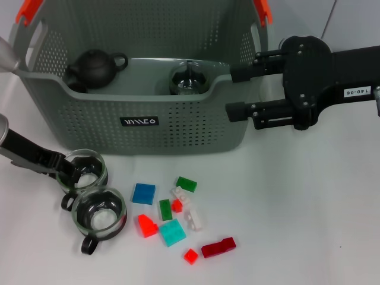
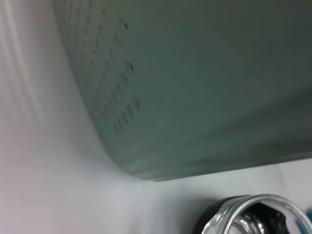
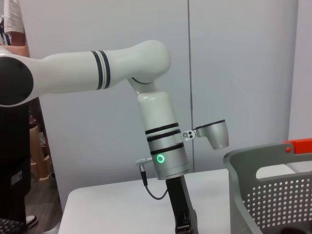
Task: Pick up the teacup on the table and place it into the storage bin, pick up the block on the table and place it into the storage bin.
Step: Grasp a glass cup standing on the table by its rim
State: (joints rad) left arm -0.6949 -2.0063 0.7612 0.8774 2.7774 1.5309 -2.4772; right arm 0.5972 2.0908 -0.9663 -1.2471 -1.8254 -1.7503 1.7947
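Two glass teacups with black handles stand on the white table at the front left, one behind the other. My left gripper reaches in from the left and sits at the rear teacup's left rim; that rim shows in the left wrist view. Several coloured blocks lie right of the cups, among them blue, green, cyan and dark red. The grey storage bin stands behind them. My right gripper hovers open beside the bin's right wall, holding nothing.
A black teapot and a glass vessel sit inside the bin. Orange handle clips mark its top corners. The bin's perforated wall is close to my left wrist. The right wrist view shows the left arm and the bin's rim.
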